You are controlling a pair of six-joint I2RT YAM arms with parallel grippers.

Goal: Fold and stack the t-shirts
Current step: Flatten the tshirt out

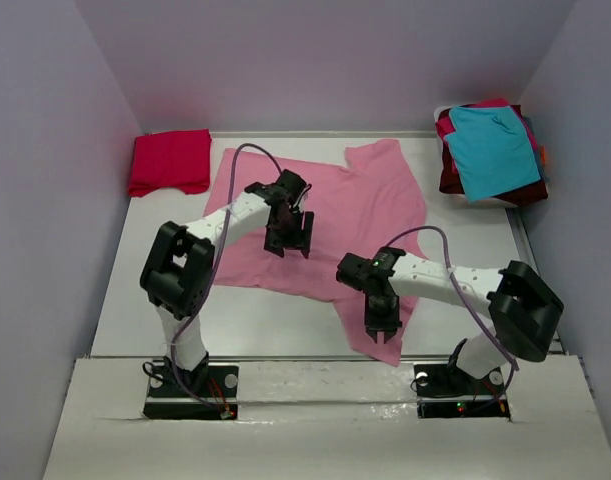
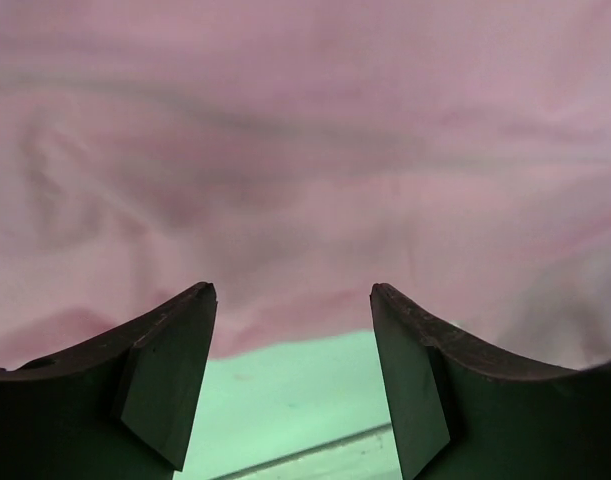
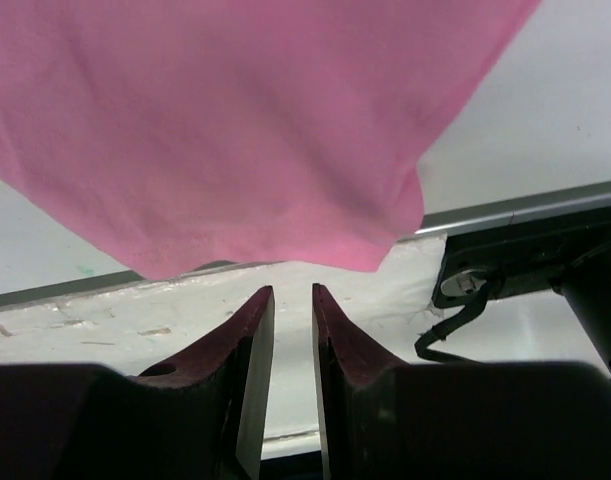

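Top external shows us the soft, rumpled light pink cotton t-shirt (image 1: pixel 360 205) spread mid-table, with a folded crimson red t-shirt (image 1: pixel 170 162) far left and a teal-topped heap of t-shirts (image 1: pixel 495 150) far right. Our left gripper (image 1: pixel 288 243) hangs wide open and empty over the pink cloth. Our right gripper (image 1: pixel 383 335), fingers nearly together, grips nothing at its near corner.

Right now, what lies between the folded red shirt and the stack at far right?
The spread pink t-shirt, with bare table either side, per the top view.
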